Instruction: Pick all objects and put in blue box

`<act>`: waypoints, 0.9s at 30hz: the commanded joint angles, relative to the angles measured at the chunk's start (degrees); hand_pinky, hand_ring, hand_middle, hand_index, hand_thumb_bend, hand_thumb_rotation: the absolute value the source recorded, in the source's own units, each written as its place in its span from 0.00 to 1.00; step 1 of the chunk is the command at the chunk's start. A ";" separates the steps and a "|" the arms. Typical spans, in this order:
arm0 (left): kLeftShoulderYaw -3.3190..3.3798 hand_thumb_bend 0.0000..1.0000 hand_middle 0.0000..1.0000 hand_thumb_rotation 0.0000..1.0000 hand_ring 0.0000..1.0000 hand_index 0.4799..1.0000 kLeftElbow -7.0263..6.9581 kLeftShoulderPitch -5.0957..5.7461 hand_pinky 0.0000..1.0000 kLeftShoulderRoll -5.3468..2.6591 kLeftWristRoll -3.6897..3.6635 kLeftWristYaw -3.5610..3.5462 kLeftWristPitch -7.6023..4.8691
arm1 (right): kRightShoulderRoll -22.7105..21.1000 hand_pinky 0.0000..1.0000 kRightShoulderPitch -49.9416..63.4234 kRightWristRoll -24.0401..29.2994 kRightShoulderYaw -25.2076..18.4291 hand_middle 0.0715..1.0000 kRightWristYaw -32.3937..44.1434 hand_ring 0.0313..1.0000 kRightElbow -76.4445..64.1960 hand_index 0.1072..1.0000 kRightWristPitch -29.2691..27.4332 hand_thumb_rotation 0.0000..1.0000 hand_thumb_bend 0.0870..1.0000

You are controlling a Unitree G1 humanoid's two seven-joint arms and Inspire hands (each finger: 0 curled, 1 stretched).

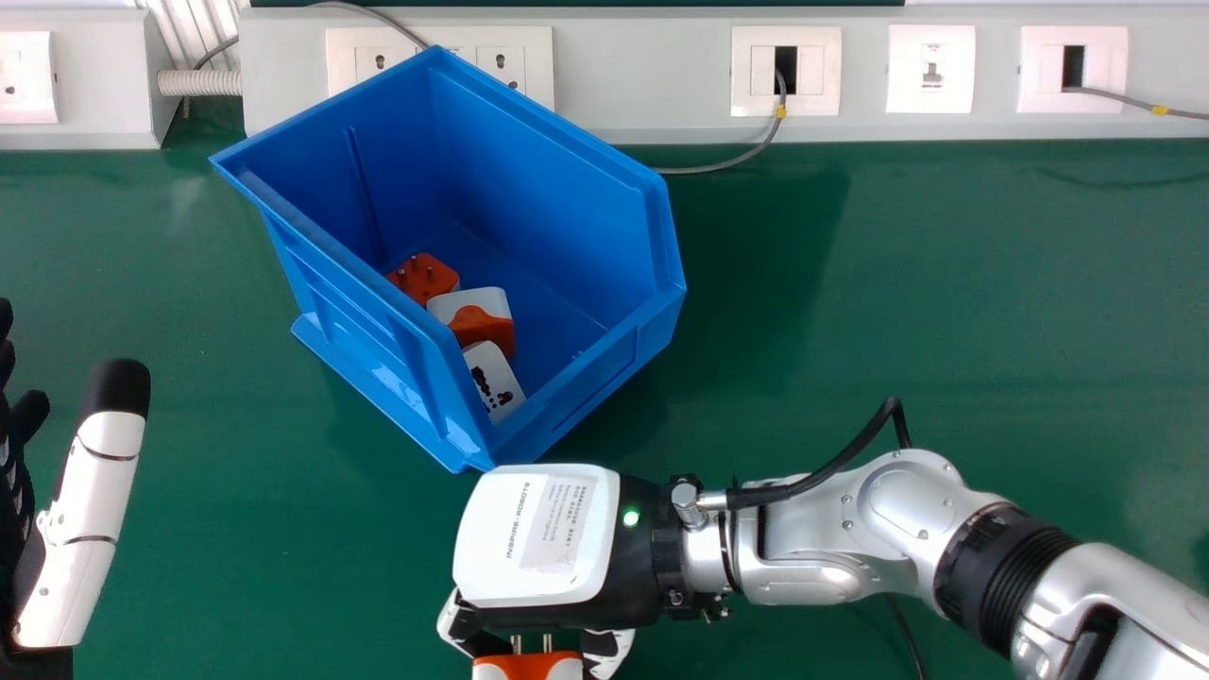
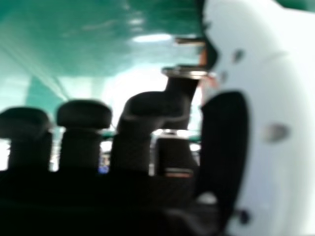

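Right hand (image 1: 538, 538) has its fingers closed round an orange-and-white plug adapter (image 1: 529, 668), near side of the blue box (image 1: 557, 179). Left hand (image 1: 94, 501) hangs relaxed at left. Imo too low a lift clips the rim and knocks the plug loose.

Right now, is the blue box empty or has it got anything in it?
Not empty: in the blue box lie an orange plug, a white-and-orange adapter and a white adapter.

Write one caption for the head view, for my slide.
Right hand holding an orange-and-white plug near a blue box with three adapters inside.
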 commanded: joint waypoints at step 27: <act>-0.44 0.70 1.00 0.86 1.00 1.00 -1.88 0.69 0.95 0.06 0.23 0.13 -0.13 | 1.42 0.03 5.30 0.29 -0.21 0.03 3.56 0.03 -1.06 0.40 1.15 0.11 0.46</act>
